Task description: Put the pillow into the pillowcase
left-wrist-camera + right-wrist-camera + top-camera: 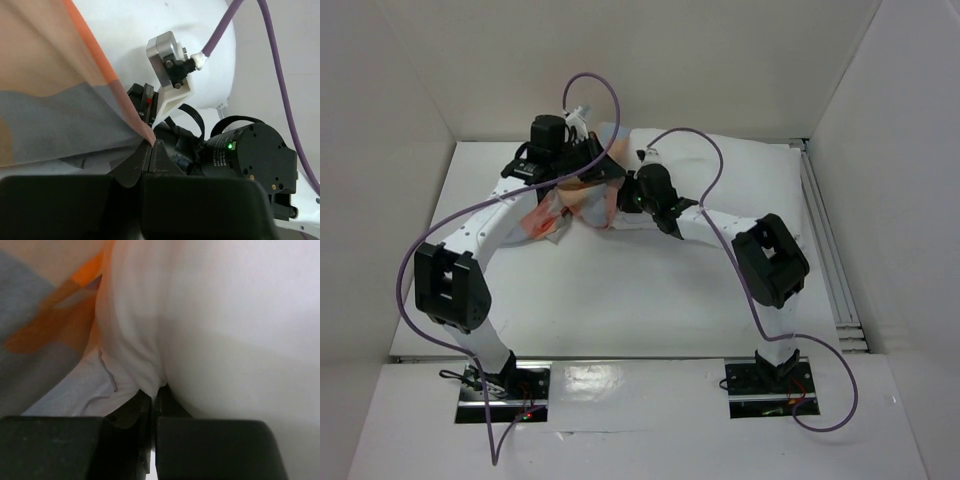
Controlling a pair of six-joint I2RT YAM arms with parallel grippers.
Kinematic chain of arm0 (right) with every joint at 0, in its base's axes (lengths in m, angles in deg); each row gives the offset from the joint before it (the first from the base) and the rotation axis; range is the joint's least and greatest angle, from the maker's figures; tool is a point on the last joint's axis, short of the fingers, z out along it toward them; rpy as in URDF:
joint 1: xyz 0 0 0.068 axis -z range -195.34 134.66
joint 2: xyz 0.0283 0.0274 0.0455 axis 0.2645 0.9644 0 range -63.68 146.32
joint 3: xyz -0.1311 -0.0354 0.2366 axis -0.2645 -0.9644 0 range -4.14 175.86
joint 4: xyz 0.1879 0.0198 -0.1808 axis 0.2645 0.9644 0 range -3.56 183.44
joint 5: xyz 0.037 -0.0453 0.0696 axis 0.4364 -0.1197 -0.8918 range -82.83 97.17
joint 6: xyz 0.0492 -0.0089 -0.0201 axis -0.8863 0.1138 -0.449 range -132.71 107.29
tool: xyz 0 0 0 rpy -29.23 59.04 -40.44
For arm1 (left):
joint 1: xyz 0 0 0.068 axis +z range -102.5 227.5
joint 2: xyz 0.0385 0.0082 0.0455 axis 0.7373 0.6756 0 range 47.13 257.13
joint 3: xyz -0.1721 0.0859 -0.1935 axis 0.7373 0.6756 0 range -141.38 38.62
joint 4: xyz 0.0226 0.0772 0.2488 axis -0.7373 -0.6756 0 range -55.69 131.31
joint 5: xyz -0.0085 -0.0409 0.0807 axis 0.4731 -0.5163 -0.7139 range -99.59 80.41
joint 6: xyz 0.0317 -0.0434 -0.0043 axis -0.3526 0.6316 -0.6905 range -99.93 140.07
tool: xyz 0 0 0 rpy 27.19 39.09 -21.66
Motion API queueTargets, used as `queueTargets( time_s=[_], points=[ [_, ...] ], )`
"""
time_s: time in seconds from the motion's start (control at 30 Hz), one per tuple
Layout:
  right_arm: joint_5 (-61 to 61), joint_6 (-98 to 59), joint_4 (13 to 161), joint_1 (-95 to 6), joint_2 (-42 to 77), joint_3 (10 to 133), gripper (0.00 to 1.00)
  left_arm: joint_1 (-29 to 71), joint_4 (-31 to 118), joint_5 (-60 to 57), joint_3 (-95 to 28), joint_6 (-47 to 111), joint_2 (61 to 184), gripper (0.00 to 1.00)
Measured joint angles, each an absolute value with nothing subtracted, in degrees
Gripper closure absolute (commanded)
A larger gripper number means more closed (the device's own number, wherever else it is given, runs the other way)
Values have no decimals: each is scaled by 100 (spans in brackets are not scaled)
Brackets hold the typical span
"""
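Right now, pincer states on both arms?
Left pincer: closed, pinching an edge of the pillowcase.
Right pincer: closed, pinching a fold of the pillow.

- The pillow, along the table's far edge: plain white, with no pattern.
- The pillowcase, near the middle of the far edge: large checks of orange, grey and tan. A pale patch close to the right wrist camera may be light blue, but the blur leaves that unsure.
- The table: white.
- The left arm and the right arm: white links with black joints.
- The left gripper and the right gripper: black.
- The cables: purple.
- A small light on a black motor housing: green.
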State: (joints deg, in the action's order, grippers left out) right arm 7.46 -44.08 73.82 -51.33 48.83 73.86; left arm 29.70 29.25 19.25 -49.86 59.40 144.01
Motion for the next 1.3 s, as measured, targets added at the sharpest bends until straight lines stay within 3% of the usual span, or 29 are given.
queueTargets(
  time_s=[0.03, 0.07, 0.1, 0.13, 0.2, 0.47, 0.6, 0.83, 0.9, 0.93, 0.97, 1.07, 1.1, 1.2, 1.23, 1.27, 1.3],
  points=[
    [726, -4421, 7317, -5137, 4804, 7224, 95, 2972, 2943, 2001, -4921, 5995, 14410, 100],
    [715, -4421, 7260, -5144, 4697, 7038, 83, 2972, 2934, 2058, -4877, 6067, 14417, 100],
    [718, -4417, 7251, -5152, 4557, 6874, 47, 2972, 2932, 2106, -4851, 6098, 14421, 100],
    [733, -4406, 7264, -5166, 4376, 6689, 34, 2970, 2932, 2145, -4847, 6111, 14427, 100],
    [899, -4347, 7389, -5183, 3880, 6330, 17, 2985, 2921, 2211, -4847, 6124, 14430, 100],
    [2027, -3798, 8003, -5155, 1639, 5862, 3, 2972, 2971, 2274, -4857, 6128, 14600, 100],
    [3076, -3418, 8847, -5063, 1803, 6597, 1, 2972, 2965, 2377, -4982, 6141, 14812, 100],
    [3170, -2850, 10040, -4001, 3731, 8035, 4, 2920, 2919, 2370, -5163, 6240, 14985, 100],
    [2634, -2762, 10243, -3673, 4177, 8299, 50, 2813, 2836, 2333, -5417, 6233, 15116, 100],
    [2167, -2736, 10315, -3507, 4378, 8461, 84, 2745, 2768, 2296, -5594, 6224, 15210, 100],
    [1756, -2699, 10315, -3380, 4529, 8584, 100, 2636, 2716, 2257, -5789, 6214, 15328, 100],
    [433, -2843, 9979, -3054, 4682, 8516, 100, 2292, 2521, 2217, -6291, 6111, 15708, 100],
    [141, -2913, 9756, -2984, 4590, 8289, 100, 2192, 2447, 2250, -6377, 6056, 15809, 90],
    [-412, -3180, 8707, -2919, 4055, 7115, 100, 2037, 1992, 2344, -6508, 5807, 15988, 46],
    [-495, -3259, 8479, -2947, 3871, 6815, 100, 2024, 1767, 2355, -6558, 5717, 15999, 22],
    [-539, -3300, 8329, -2993, 3729, 6627, 100, 2043, 1581, 2364, -6613, 5591, 15999, 10],
    [-546, -3326, 8230, -3045, 3611, 6503, 100, 2096, 1409, 2370, -6713, 5543, 15999, 8]
  ],
)
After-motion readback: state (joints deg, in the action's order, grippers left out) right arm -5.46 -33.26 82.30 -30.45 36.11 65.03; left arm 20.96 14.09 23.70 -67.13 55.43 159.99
